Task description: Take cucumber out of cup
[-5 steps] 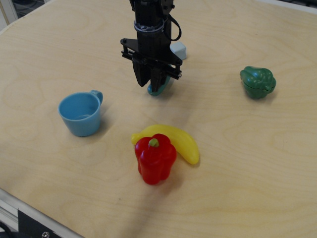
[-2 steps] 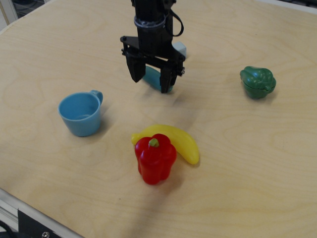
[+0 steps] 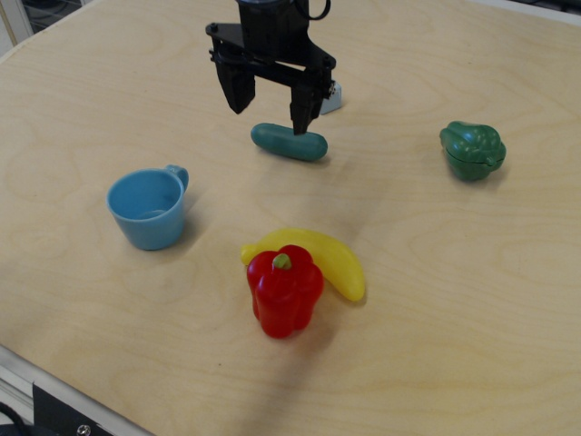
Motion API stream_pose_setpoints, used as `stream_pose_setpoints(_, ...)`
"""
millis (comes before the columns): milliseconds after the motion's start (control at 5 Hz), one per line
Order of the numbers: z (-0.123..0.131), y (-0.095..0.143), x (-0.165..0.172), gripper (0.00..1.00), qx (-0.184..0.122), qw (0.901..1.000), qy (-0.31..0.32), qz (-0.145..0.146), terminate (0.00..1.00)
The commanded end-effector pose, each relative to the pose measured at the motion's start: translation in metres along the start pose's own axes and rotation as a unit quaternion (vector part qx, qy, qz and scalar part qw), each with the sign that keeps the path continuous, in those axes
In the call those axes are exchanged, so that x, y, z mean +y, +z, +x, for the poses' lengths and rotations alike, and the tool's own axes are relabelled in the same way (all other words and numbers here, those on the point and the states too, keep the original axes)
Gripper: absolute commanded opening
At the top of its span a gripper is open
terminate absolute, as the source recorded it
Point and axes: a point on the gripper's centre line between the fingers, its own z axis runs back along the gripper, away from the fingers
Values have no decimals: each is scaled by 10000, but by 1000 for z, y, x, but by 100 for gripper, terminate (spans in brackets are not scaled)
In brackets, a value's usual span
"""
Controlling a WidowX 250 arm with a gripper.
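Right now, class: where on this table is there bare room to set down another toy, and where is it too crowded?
Bare wood lies between the cup and the cucumber, between the banana and the green vegetable, and along the near right side. It is crowded where the pepper touches the banana, and under the open gripper above the cucumber.

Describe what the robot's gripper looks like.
The gripper is all black: a wide crossbar carrying two tapering fingers, mounted under a dark cylindrical wrist. A black cable loops beside the wrist. No markings are visible.
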Motion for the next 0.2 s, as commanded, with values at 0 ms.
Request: stream_pose_setpoints(0, -2, 23, 0, 100, -290, 9996, 24, 46, 100)
